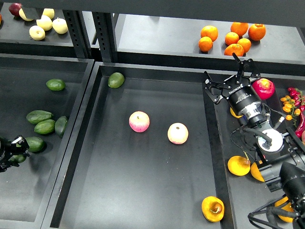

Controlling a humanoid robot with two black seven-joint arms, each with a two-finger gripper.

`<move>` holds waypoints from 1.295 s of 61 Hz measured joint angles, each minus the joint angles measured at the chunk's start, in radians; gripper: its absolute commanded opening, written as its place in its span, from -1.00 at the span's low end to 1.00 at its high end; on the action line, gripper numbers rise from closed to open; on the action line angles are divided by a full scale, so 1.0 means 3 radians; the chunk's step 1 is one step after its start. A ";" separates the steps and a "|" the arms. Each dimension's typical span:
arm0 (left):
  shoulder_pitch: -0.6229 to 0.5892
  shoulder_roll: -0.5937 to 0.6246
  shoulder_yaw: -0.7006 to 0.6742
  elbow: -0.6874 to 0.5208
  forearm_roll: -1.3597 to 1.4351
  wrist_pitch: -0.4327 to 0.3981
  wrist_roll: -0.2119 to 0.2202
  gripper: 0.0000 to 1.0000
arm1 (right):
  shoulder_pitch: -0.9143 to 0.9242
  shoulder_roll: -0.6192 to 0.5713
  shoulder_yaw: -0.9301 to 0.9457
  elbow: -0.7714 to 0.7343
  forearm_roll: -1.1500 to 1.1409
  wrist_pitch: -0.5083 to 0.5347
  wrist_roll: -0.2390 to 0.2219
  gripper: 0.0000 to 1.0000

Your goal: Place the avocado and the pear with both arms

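Observation:
A green egg-shaped avocado lies in the back left corner of the middle tray. The orange-yellow pear, with a dark dimple and stem, lies at the tray's front right corner. My right gripper is open and empty, hovering over the rim between the middle and right trays, far from the pear. My left gripper shows small and dark at the left edge, over the left tray beside a dark avocado. Its fingers cannot be told apart.
Two pink-and-yellow apples lie mid-tray. Several dark avocados lie in the left tray. Other pears and a red fruit are in the right tray. Oranges and pale fruit sit on the back shelf.

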 measured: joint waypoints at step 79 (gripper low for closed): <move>0.0110 -0.0948 -0.1955 -0.0476 -0.0136 -0.0001 0.0001 0.59 | -0.0019 0.0001 -0.0006 0.0003 0.0011 0.0000 -0.0012 1.00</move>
